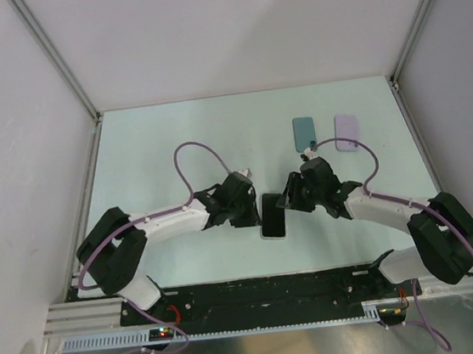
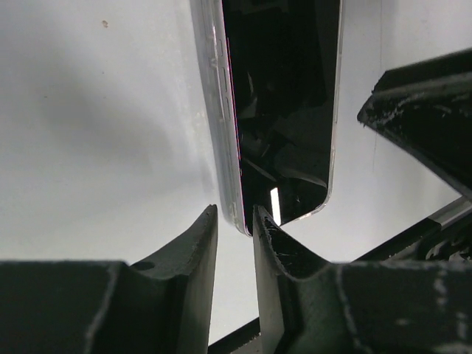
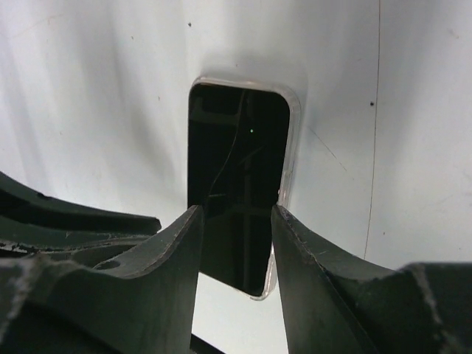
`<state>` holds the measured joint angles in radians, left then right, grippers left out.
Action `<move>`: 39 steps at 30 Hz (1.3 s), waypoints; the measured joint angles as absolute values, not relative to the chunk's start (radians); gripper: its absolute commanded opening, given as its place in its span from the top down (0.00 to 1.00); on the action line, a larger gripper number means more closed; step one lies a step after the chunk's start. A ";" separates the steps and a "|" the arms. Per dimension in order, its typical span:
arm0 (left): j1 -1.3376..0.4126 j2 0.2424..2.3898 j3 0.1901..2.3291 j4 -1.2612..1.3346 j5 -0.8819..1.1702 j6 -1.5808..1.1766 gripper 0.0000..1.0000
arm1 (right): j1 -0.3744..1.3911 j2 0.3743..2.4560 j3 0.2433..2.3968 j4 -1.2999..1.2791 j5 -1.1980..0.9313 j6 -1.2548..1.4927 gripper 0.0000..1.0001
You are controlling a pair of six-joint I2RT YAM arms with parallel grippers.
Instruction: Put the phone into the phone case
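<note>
phone (image 1: 272, 216) screen-up mid-surface (image 1: 172, 133), clear rim, between both arms | left jaws nearly closed at its corner, grip unclear | right jaws open above it | teal slab (image 1: 303, 133), lavender slab (image 1: 348, 132) beyond right arm, apart

Slim phone (image 1: 272, 216), black screen up, lying mid-table (image 1: 173, 141), clear phone case (image 3: 292, 147) rimming its edges

Phone (image 3: 236, 169): glossy black glass

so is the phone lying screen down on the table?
No, the phone lies with its black glass screen facing up.
</note>
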<state>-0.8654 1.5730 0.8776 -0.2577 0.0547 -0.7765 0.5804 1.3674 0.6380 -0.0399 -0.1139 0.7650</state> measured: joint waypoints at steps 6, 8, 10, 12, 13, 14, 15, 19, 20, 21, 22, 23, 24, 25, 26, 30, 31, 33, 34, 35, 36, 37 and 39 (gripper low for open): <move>-0.886 1.616 0.907 -0.257 0.055 -0.775 0.71 | 0.598 1.354 0.598 -0.052 -0.115 0.765 0.52; -0.892 1.618 0.908 -0.257 0.055 -0.775 0.73 | 0.605 1.354 0.590 -0.053 -0.115 0.766 0.53; -0.896 1.621 0.908 -0.256 0.055 -0.775 0.74 | 0.617 1.354 0.585 -0.053 -0.115 0.766 0.53; -0.898 1.627 0.908 -0.257 0.055 -0.775 0.76 | 0.632 1.353 0.579 -0.052 -0.114 0.766 0.53; -0.899 1.631 0.908 -0.256 0.055 -0.775 0.77 | 0.641 1.351 0.575 -0.052 -0.114 0.766 0.53; -0.899 1.635 0.908 -0.257 0.055 -0.775 0.78 | 0.648 1.349 0.570 -0.051 -0.114 0.767 0.53; -0.899 1.639 0.908 -0.257 0.055 -0.775 0.79 | 0.656 1.348 0.567 -0.051 -0.114 0.768 0.54; -0.902 1.655 0.908 -0.257 0.055 -0.775 0.84 | 0.680 1.348 0.553 -0.050 -0.113 0.776 0.53; -0.903 1.655 0.908 -0.253 0.055 -0.774 0.85 | 0.685 1.348 0.550 -0.050 -0.113 0.778 0.53; -0.904 1.655 0.908 -0.253 0.055 -0.774 0.87 | 0.690 1.348 0.549 -0.051 -0.112 0.779 0.53; -0.905 1.656 0.908 -0.252 0.055 -0.774 0.88 | 0.695 1.348 0.547 -0.049 -0.112 0.782 0.54; -0.905 1.656 0.908 -0.250 0.055 -0.774 0.90 | 0.700 1.348 0.546 -0.047 -0.110 0.785 0.54; -0.907 1.657 0.908 -0.248 0.055 -0.774 0.92 | 0.704 1.348 0.546 -0.047 -0.109 0.785 0.54; -0.908 1.657 0.908 -0.247 0.055 -0.774 0.94 | 0.708 1.349 0.545 -0.047 -0.106 0.785 0.54; -0.909 1.657 0.908 -0.247 0.054 -0.773 0.96 | 0.713 1.350 0.545 -0.046 -0.103 0.786 0.54; -0.909 1.658 0.910 -0.249 0.054 -0.773 1.00 | 0.730 1.356 0.544 -0.047 -0.088 0.786 0.54; -0.910 1.659 0.911 -0.249 0.054 -0.770 1.00 | 0.733 1.358 0.544 -0.047 -0.086 0.787 0.54; -0.912 1.662 0.915 -0.255 0.051 -0.768 1.00 | 0.737 1.362 0.544 -0.046 -0.080 0.789 0.54; -0.913 1.664 0.919 -0.260 0.049 -0.767 1.00 | 0.739 1.365 0.543 -0.045 -0.078 0.790 0.54; -0.915 1.666 0.923 -0.265 0.046 -0.767 1.00 | 0.741 1.366 0.542 -0.044 -0.076 0.792 0.54; -0.918 1.670 0.930 -0.273 0.042 -0.766 1.00 | 0.742 1.366 0.542 -0.043 -0.076 0.792 0.54; -0.921 1.674 0.937 -0.281 0.037 -0.763 1.00 | 0.743 1.366 0.542 -0.043 -0.075 0.793 0.54; -0.929 1.682 0.952 -0.300 0.024 -0.759 1.00 | 0.744 1.366 0.542 -0.043 -0.072 0.793 0.54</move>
